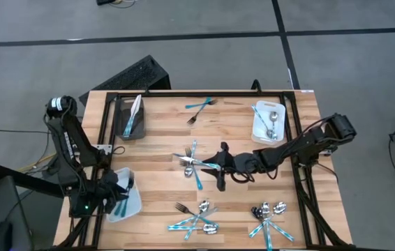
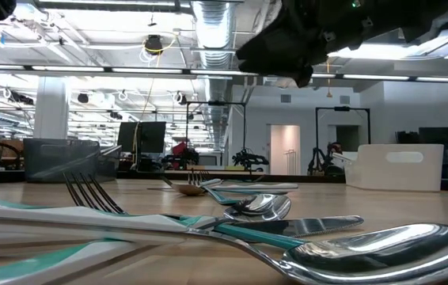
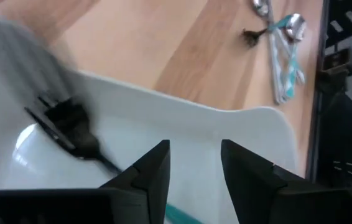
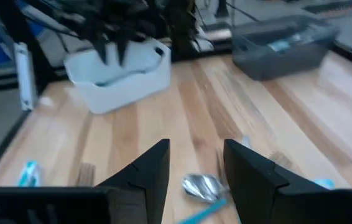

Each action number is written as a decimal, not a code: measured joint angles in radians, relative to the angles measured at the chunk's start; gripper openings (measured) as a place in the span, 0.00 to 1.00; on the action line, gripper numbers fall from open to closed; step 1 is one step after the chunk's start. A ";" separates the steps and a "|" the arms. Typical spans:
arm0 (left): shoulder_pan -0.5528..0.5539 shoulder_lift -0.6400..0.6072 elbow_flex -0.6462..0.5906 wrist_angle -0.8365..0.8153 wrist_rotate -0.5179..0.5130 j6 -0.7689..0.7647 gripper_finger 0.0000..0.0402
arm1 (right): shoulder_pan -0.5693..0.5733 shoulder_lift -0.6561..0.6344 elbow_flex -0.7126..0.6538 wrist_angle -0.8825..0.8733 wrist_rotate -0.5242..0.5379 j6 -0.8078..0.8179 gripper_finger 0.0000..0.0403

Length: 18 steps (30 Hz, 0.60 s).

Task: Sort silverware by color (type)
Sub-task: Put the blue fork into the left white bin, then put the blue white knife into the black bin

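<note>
**Two grippers over a table of scattered cutlery**

Grey floor crossed by dark tape lines surrounds the wooden table [image 1: 211, 160] in the high view. From above we see the left gripper [image 1: 117, 189] over the white bin [image 1: 124, 203] at the table's near left corner, with a teal-handled piece lying inside it. The right gripper [image 1: 222, 167] hangs above the middle of the table, just beside a cluster of silverware [image 1: 194, 164]. Two more clusters [image 1: 197, 217] lie along the near edge, and two crossed teal-handled pieces lie near the far edge. A dark bin [image 1: 133, 117] at the far left holds a pale-handled utensil; a second white bin [image 1: 267, 120] at the far right holds spoons.

The low view gives us what the overhead one cannot: a room of ceiling lights, pipes and monitors behind the table, and forks and spoons [image 2: 256, 207] lying flat on the wood, with a large spoon bowl [image 2: 382, 245] closest. A dark arm section crosses the top.

In the left wrist view, we see the fingers [image 3: 154, 171] parted with nothing between them, above the white bin's floor, where a dark-looking fork head [image 3: 70, 124] rests.

The right wrist view shows its fingers [image 4: 154, 168] apart and empty above a spoon [image 4: 202, 185], with the left arm over the white bin farther off.
</note>
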 joint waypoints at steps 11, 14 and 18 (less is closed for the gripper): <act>0.041 0.000 0.142 0.071 -0.336 0.379 0.32 | 0.003 -0.146 0.001 -0.448 0.157 0.222 0.43; 0.141 0.021 0.133 0.211 -0.357 0.533 0.32 | 0.009 -0.189 0.001 -0.533 0.164 0.271 0.43; 0.316 0.102 0.120 0.396 -0.211 0.735 0.32 | 0.038 -0.209 0.001 -0.556 0.202 0.283 0.43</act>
